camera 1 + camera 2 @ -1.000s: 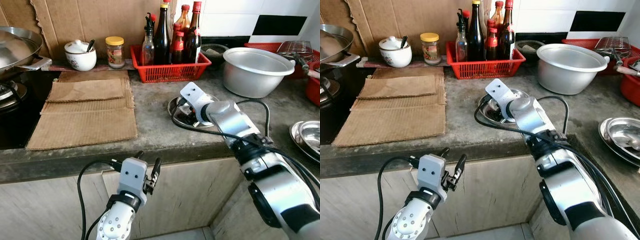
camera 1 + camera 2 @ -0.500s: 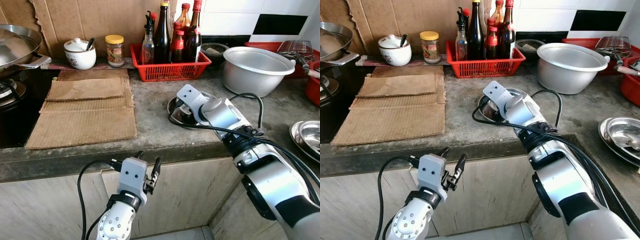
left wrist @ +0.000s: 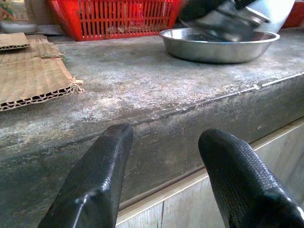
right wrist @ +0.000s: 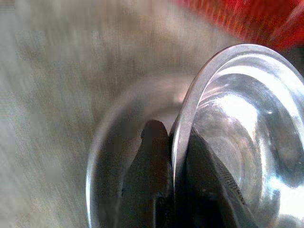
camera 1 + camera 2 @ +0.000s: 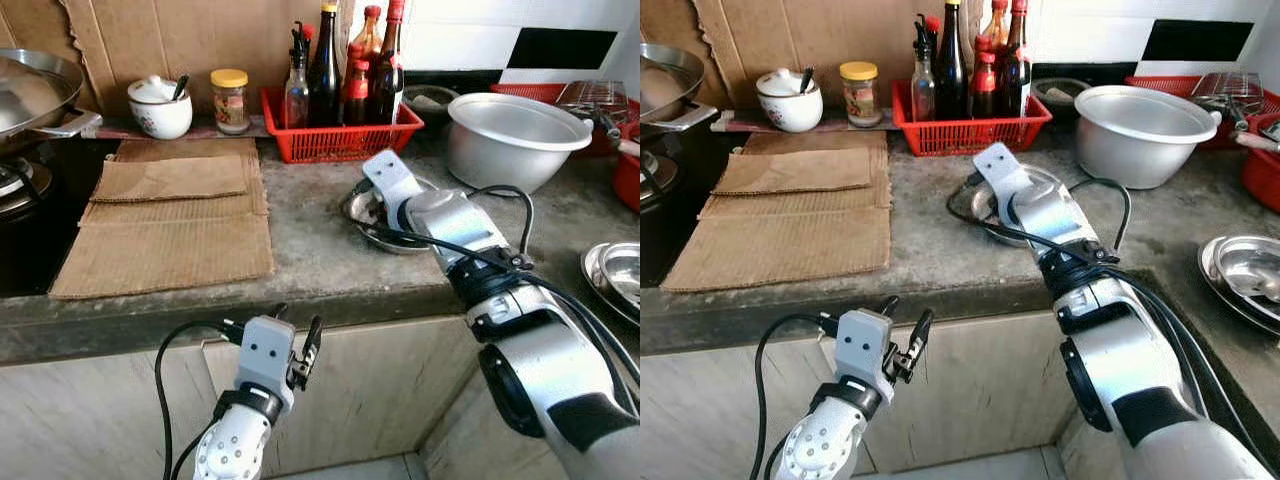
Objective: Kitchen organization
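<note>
Left eye view, left to right, placed against the red basket (image 5: 340,135).

Far left of the basket: wok (image 5: 30,92) on the stove. Nearer it, a white jar (image 5: 160,108) and a yellow-lidded jar (image 5: 230,100) along the wall, cardboard sheets (image 5: 170,225) laid flat on the table (image 5: 300,250), probably as a liner.

Left gripper (image 5: 296,350) below the table edge, well in front of the basket, fingers (image 3: 95,185) wide, holding nothing; idle.

Right gripper (image 4: 175,156) just in front of the basket, over a steel plate (image 3: 218,45). Its fingers pinch the rim of a small steel bowl (image 4: 237,142), one finger inside, one outside. The bowl sits tilted in or just above the plate; contact is unclear. A rim pinch suits thin metal, my guess for lifting it.

Bowl: shiny, thin-walled, shallow, blurred.

Right of the basket: big pot (image 5: 510,140), then steel dishes (image 5: 615,275).
</note>
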### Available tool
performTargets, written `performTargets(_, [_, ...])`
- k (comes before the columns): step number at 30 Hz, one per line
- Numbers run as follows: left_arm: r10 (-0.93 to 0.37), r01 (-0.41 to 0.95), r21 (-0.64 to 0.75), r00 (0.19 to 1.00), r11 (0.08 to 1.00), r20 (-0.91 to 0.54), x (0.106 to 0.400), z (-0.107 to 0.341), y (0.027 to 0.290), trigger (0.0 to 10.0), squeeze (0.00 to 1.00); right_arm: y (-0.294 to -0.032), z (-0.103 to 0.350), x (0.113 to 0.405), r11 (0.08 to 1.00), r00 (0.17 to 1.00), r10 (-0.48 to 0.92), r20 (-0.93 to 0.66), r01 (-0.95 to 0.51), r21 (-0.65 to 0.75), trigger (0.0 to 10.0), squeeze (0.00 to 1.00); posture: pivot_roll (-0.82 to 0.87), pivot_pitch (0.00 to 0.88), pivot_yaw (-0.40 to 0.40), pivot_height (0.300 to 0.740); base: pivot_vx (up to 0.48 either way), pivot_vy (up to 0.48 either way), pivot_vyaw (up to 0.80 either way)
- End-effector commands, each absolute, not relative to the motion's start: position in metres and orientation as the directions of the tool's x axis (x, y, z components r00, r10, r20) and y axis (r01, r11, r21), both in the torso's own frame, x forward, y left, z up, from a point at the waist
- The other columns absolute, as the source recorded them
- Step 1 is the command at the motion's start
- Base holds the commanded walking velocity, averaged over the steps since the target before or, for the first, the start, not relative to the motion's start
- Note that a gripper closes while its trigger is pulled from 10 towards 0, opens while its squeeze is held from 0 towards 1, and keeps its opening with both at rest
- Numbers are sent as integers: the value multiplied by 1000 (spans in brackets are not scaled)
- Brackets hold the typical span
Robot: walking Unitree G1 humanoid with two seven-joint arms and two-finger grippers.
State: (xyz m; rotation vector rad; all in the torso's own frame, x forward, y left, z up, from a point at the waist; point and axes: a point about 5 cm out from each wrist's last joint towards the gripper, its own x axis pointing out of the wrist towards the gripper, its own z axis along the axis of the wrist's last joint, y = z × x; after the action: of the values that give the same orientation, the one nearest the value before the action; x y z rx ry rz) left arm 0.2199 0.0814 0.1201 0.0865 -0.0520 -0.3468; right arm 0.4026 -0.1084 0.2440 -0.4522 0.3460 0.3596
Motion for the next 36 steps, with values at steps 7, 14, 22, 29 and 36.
performTargets(7, [-346, 341, 88, 938, 936, 39, 221, 121, 81, 10000, 0, -99, 273, 382, 918, 941, 329, 82, -298, -263, 0, 0, 57, 12, -68, 740, 0, 0, 0])
performTargets(14, [-346, 341, 92, 937, 936, 42, 222, 122, 83, 10000, 0, -104, 279, 348, 944, 902, 320, 290, -279, -175, 0, 0, 50, 8, -55, 740, 0, 0, 0])
performTargets(22, [-339, 332, 95, 938, 938, 73, 223, 128, 84, 10000, 0, -132, 263, 291, 988, 870, 107, 482, -37, -151, 0, 0, 37, 5, -31, 740, 0, 0, 0])
performTargets(29, [-337, 326, 103, 933, 940, 126, 226, 140, 85, 10000, 0, -133, 233, 259, 991, 901, 47, 432, 12, -133, 0, 0, 32, 0, -20, 740, 0, 0, 0])
performTargets(36, [-352, 341, 102, 927, 935, 131, 225, 141, 83, 10000, 0, -131, 210, 243, 992, 930, 52, 363, -5, -128, 0, 0, 30, 0, -12, 740, 0, 0, 0])
